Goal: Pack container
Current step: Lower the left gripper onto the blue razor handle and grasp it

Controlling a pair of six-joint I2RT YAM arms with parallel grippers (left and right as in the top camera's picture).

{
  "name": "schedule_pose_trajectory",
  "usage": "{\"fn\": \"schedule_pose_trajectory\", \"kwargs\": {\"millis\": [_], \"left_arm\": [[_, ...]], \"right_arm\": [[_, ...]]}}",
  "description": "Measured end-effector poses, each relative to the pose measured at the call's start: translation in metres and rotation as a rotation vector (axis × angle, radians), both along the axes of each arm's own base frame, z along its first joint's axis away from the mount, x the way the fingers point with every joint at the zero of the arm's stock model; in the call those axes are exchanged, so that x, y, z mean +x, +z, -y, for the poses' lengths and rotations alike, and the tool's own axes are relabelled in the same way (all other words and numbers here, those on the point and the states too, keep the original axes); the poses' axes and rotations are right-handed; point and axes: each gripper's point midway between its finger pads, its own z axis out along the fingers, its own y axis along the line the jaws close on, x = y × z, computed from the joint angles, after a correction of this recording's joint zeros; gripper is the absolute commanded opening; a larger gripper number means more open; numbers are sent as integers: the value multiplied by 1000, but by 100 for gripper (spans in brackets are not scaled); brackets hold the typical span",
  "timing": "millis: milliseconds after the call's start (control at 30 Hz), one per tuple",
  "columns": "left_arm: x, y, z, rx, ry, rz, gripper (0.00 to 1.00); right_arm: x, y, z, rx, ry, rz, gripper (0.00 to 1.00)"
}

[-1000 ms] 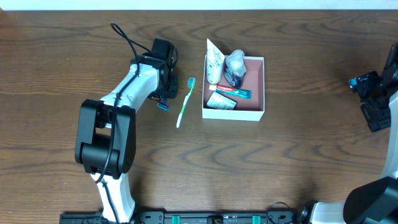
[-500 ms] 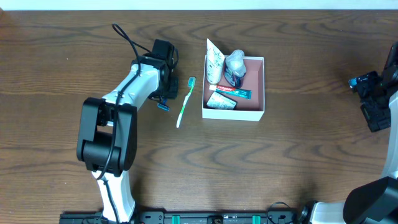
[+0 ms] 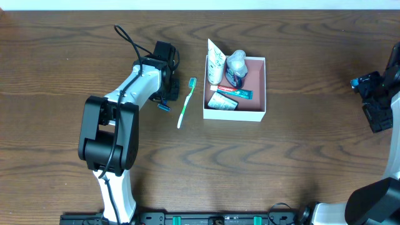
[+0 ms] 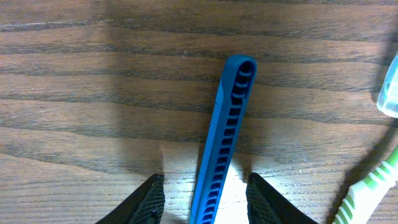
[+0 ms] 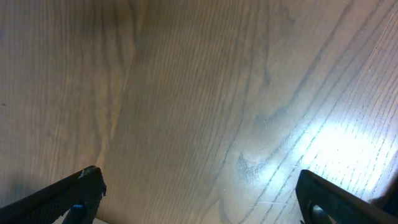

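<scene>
Container [image 3: 235, 115] just off centre of table [image 3: 281, 162], toward 1 o'clock. Toiletries [image 3: 226, 69] fill its 9 o'clock half; pink floor bare at 3 o'clock side.

Left gripper [image 4: 207, 198] low over wood at container's 9 o'clock. Fingers apart, straddling blue ribbed handle [image 4: 222, 137] (razor or comb, cannot tell). Likely lined up to pinch across narrow width.

Toothbrush [image 3: 185, 102] lies between gripper and container, not yet packed.

Right gripper [image 5: 199, 199] at 3 o'clock edge, fingers wide apart over bare wood, clear of work.

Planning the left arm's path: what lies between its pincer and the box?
A green toothbrush lies between left pincer and box, seen in the overhead view.
</scene>
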Motion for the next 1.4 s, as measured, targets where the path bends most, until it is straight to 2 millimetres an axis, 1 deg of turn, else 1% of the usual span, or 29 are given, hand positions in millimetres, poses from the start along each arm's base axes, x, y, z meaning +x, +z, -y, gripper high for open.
{"fn": "schedule_pose_trajectory", "kwargs": {"millis": [367,433,600,700,833,967,1067,1100,1333,1400], "left_arm": [[-3,-3,-1,2,0,-10,43],[-4,-3,-1,3,0,-12,38],[-4,-4,-1,3,-1,-13,36],[-4,-3,-1,3,1,-9,27],[2,-3,0,-2,-3,12,27],[4,-2,1,-4,-3,22,24],[5,-2,1,-7,-2,29,19],[5,-2,1,-7,-3,29,15],[5,-2,1,-6,-3,28,15],[5,-2,1,-6,-3,28,13]], "right_arm": [[0,0,0,0,0,0,99],[0,0,0,0,0,0,99],[0,0,0,0,0,0,99],[0,0,0,0,0,0,99],[0,0,0,0,0,0,99],[0,0,0,0,0,0,99],[0,0,0,0,0,0,99],[0,0,0,0,0,0,99],[0,0,0,0,0,0,99],[0,0,0,0,0,0,99]]}}
